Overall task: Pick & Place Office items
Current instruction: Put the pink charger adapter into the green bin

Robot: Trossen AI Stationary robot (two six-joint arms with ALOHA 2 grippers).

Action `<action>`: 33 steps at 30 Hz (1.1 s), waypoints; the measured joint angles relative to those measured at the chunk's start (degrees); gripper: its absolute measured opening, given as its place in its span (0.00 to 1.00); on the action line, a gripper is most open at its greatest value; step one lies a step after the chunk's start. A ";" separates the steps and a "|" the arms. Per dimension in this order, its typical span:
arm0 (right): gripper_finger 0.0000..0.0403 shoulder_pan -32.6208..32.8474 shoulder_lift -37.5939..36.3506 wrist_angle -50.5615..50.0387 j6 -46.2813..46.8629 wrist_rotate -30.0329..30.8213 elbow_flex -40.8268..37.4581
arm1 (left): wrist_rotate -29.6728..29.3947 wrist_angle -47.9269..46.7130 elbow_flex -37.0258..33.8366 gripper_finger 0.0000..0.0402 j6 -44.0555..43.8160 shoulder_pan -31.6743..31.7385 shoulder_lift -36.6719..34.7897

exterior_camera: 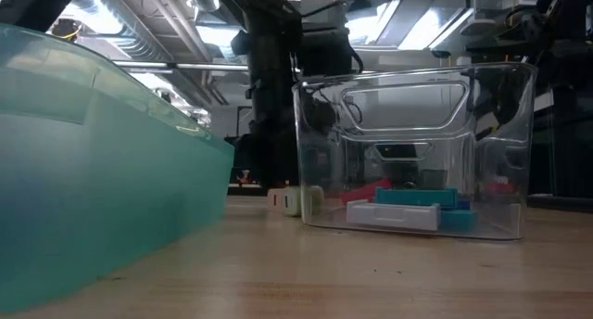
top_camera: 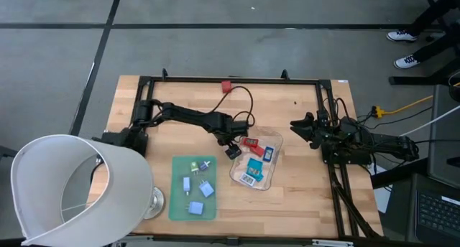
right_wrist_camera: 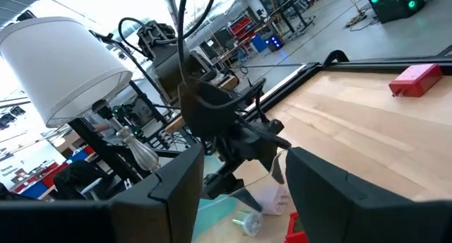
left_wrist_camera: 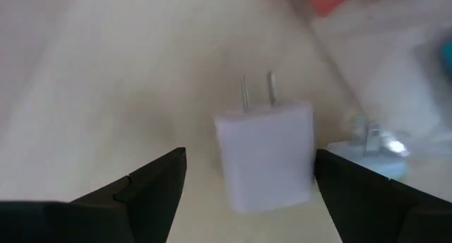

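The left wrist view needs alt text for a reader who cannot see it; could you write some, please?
A small white plug adapter with two metal prongs lies on the wooden table between the open left gripper's dark fingers. Red and blue items blur at the edge.

No text, brand, number or sign can be read in any of the views. Some of the small teal and blue blocky pieces [top_camera: 251, 168] inside the clear plastic rectangular tray [top_camera: 277, 143], near the middle of the wooden table [top_camera: 302, 197], carry white labels — the print on them is too small to make out. In the low view a long white strip [exterior_camera: 394, 214] lies at the tray's front wall, with no legible marking. The white two-pronged plug block [left_wrist_camera: 267, 155] seen from the left wrist shows a plain face — no lettering. The red flat block [right_wrist_camera: 417, 79] near the table's far edge bears nothing legible either.
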 joint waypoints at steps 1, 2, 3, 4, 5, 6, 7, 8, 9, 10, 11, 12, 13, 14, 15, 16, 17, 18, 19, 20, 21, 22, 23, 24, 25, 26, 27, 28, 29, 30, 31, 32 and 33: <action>0.50 0.00 0.00 0.02 -0.01 0.01 0.00 | -1.19 -0.92 0.04 0.76 0.27 0.00 -0.05; 0.50 0.00 0.00 0.01 -0.02 0.01 0.00 | -2.63 -2.06 0.04 0.76 0.68 0.02 0.00; 0.50 0.00 0.00 0.00 -0.02 0.01 0.00 | -3.82 -3.21 0.02 0.76 1.11 0.10 0.34; 0.50 0.00 0.00 0.02 -0.02 0.01 0.00 | -3.84 -3.91 0.02 0.76 1.38 0.36 0.66; 0.50 0.00 0.00 0.00 -0.01 0.04 0.00 | -4.10 -4.99 0.05 0.76 1.56 0.59 0.74; 0.50 0.00 0.00 0.00 0.01 0.10 0.00 | -4.79 -5.86 0.22 0.76 1.67 0.92 0.94; 0.50 0.00 0.00 0.00 0.01 0.16 0.00 | -4.75 -6.44 0.24 0.76 1.58 1.26 1.22; 0.50 0.00 0.00 0.00 0.20 0.16 0.00 | -5.94 -7.24 0.10 0.76 1.58 1.47 1.65; 0.50 0.00 0.00 0.01 0.49 0.18 0.00 | -5.77 -7.40 0.12 0.76 1.79 1.89 1.85; 0.50 0.01 0.00 0.05 1.05 0.16 0.00 | -6.00 -7.49 0.11 0.75 1.88 2.19 1.94; 0.50 0.00 0.00 0.01 1.27 0.12 0.00 | -5.88 -7.59 0.09 0.75 1.97 2.47 1.96; 0.50 0.00 0.00 0.02 1.42 -0.02 0.00 | -6.14 -7.65 0.09 0.75 2.03 2.71 1.96; 0.50 0.00 0.00 0.02 1.54 -0.06 0.00 | -6.31 -7.65 0.09 0.74 2.39 2.91 1.96; 0.50 0.00 0.00 0.02 1.68 -0.07 0.00 | -6.10 -7.63 0.09 0.74 3.14 3.08 1.96; 0.50 0.00 0.00 0.02 1.69 -0.06 0.00 | -6.04 -7.67 0.09 0.73 4.21 3.21 1.85; 0.50 0.00 0.00 0.02 1.69 -0.04 0.00 | -6.41 -7.86 0.00 0.73 5.48 3.43 1.73; 0.50 0.00 0.00 0.02 1.66 -0.04 0.00 | -6.65 -7.91 0.00 0.73 6.78 3.51 1.70; 0.50 0.00 0.00 0.02 1.58 -0.06 0.00 | -7.07 -8.04 0.00 0.73 7.76 3.60 1.68; 0.50 0.00 0.00 0.02 1.51 -0.06 0.00 | -7.51 -8.65 0.09 0.73 8.51 3.70 1.58; 0.50 0.00 0.00 0.02 1.54 -0.06 0.00 | -7.89 -9.49 0.14 0.73 9.13 3.78 1.42; 0.50 0.00 0.00 0.02 1.63 -0.06 0.00 | -8.02 -10.50 0.23 0.73 9.72 3.87 1.33; 0.50 0.00 0.00 0.02 1.65 -0.06 0.00 | -8.11 -11.53 0.24 0.73 9.87 3.89 1.25; 0.50 0.00 0.00 0.03 1.65 -0.06 0.00 | -8.06 -11.98 0.24 0.73 9.88 3.95 1.04; 0.50 0.00 0.00 0.02 1.68 -0.06 0.00 | -8.02 -12.31 0.24 0.73 9.85 4.05 0.62; 0.50 0.00 0.00 0.03 1.71 -0.06 0.00 | -7.94 -12.77 0.24 0.73 9.49 4.15 0.02; 0.50 0.00 0.00 0.02 1.71 -0.06 0.00 | -7.51 -12.96 0.24 0.73 8.14 4.35 -0.66; 0.50 0.00 0.00 0.02 1.71 -0.06 0.00 | -6.60 -12.93 0.24 0.73 6.15 4.67 -1.26; 0.50 0.01 0.00 0.02 1.73 -0.06 0.00 | -5.40 -12.72 0.24 0.73 3.77 5.03 -1.86; 0.50 0.00 0.00 0.02 1.73 -0.06 0.00 | -4.79 -11.81 0.24 0.73 1.40 5.49 -2.42; 0.50 0.00 0.00 0.02 1.69 -0.06 0.00 | -4.55 -10.39 0.24 0.73 -0.96 5.97 -3.03; 0.50 0.00 0.00 0.04 1.65 -0.06 0.00 | -4.33 -9.04 0.24 0.73 -2.89 6.43 -3.70; 0.50 0.00 0.00 0.02 1.53 -0.06 0.00 | -4.23 -7.76 0.24 0.73 -4.16 6.84 -4.25; 0.50 0.00 0.00 0.02 1.48 -0.06 0.00 | -4.24 -6.20 0.25 0.73 -4.86 7.20 -4.55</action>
